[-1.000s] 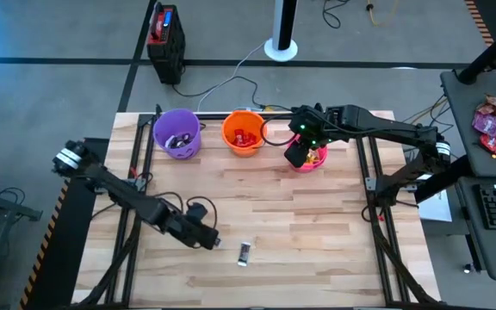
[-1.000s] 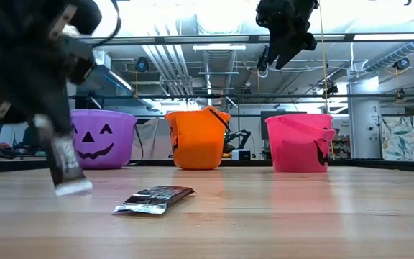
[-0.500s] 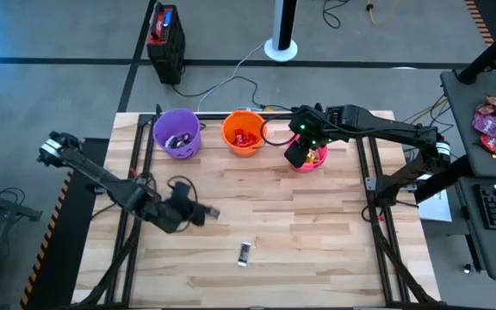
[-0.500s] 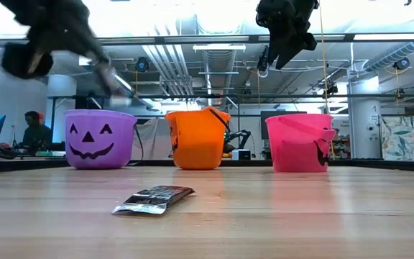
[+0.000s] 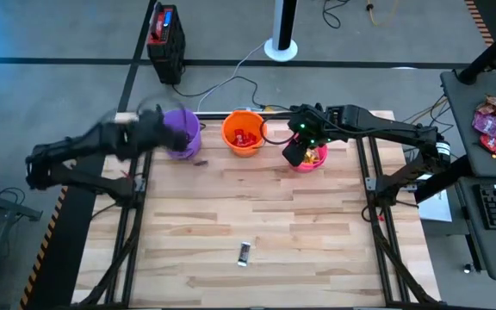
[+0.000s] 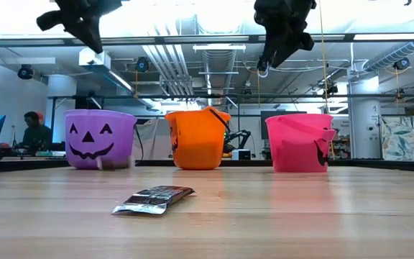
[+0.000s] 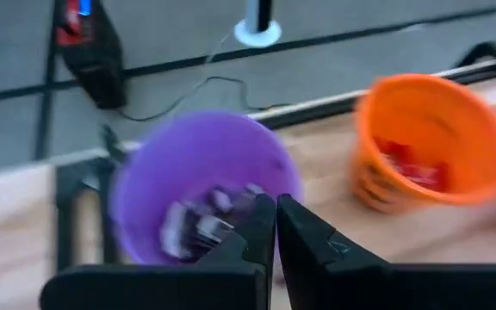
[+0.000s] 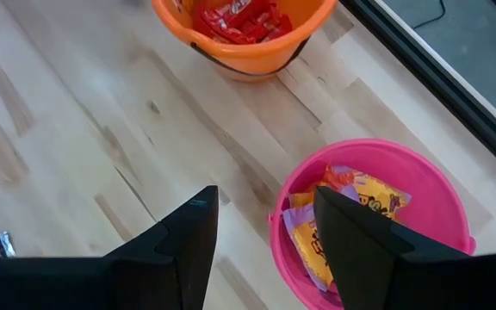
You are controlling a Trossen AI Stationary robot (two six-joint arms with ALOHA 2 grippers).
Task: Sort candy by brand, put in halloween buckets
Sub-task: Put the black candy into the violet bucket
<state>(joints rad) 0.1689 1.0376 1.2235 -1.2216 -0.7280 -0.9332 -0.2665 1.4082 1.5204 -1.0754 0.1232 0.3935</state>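
Along the table's (image 5: 317,241) far edge the purple bucket (image 5: 177,131), orange bucket (image 5: 244,133) and pink bucket (image 5: 310,158) already hold candy, one dark bar (image 5: 244,252) remains mid-table, the left end effector (image 7: 274,226) is clenched above purple, the right end effector (image 8: 261,237) spread above pink.

Purple bucket (image 5: 179,131), orange bucket (image 5: 244,133), pink bucket (image 5: 313,157) in a row, dark candy bar (image 5: 244,251) lying flat mid-table

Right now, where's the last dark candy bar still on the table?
In the high view the dark candy bar lies alone on the table's near centre, well short of the orange bucket and clear of both arms.
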